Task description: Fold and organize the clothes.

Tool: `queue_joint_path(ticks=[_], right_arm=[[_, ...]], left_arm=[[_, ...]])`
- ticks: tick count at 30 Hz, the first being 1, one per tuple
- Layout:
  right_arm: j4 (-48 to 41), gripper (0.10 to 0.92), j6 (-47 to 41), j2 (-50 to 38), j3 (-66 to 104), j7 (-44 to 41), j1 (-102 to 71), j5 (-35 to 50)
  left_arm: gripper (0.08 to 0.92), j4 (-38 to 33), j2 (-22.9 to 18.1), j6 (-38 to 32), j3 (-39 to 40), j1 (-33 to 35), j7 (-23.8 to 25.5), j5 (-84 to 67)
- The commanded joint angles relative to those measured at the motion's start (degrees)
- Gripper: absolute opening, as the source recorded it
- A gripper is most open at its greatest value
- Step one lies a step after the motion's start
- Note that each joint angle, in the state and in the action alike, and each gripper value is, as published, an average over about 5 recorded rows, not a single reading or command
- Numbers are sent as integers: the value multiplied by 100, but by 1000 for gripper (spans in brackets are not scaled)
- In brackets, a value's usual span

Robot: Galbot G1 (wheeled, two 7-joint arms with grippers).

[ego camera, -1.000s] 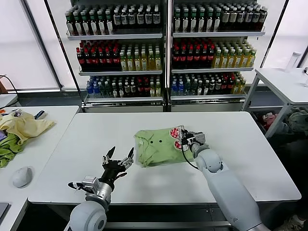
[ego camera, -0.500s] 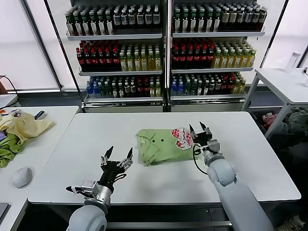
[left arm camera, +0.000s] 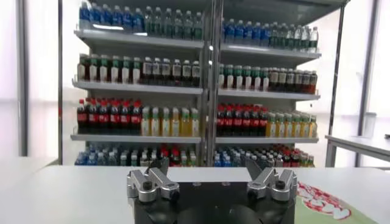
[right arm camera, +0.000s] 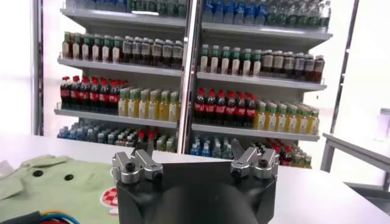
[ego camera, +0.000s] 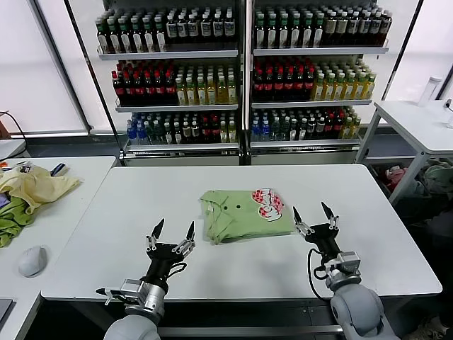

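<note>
The clothes, a light green polo shirt (ego camera: pixel 237 216), lies folded in a compact rectangle at the middle of the white table (ego camera: pixel 134 198), collar to the left and its red-and-white patch (ego camera: pixel 267 202) on top at the right. My right gripper (ego camera: pixel 310 210) stands open and empty, just right of the shirt and a little nearer the front edge, apart from the fabric. The open, empty left gripper (ego camera: pixel 175 228) is left of the shirt near the front edge. The shirt (right arm camera: pixel 55 182) shows beside the open right gripper (right arm camera: pixel 192 147) in the right wrist view. A corner of the shirt (left arm camera: pixel 341 213) shows past the left gripper (left arm camera: pixel 207 163) in the left wrist view.
A side table at the left holds a pale yellow garment (ego camera: pixel 37 185), a darker green cloth (ego camera: pixel 13 221) and a mouse (ego camera: pixel 32 260). Shelves of bottles (ego camera: pixel 244 78) stand behind the table. Another white table (ego camera: pixel 417 120) is at the back right.
My right gripper let go of the shirt's right edge, opened wide and drew back toward the front right. The left gripper drew back slightly toward the front edge.
</note>
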Motion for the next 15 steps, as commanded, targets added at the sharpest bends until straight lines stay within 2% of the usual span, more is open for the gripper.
queue_joint_path(ticks=[1,7,15], right_arm=[[768,823,548,100,493,-59,-1004,-432],[783,823,369,71,437,153,-980,-566],[804,823,206,25,277,367,-825,-279]], left_arm=[[823,-56,-75,-173,-91,305,-23,402],[823,-112,-109,-242,-428,457,-37,531],[823,-236,-105,-241,-642,651,-13,451]])
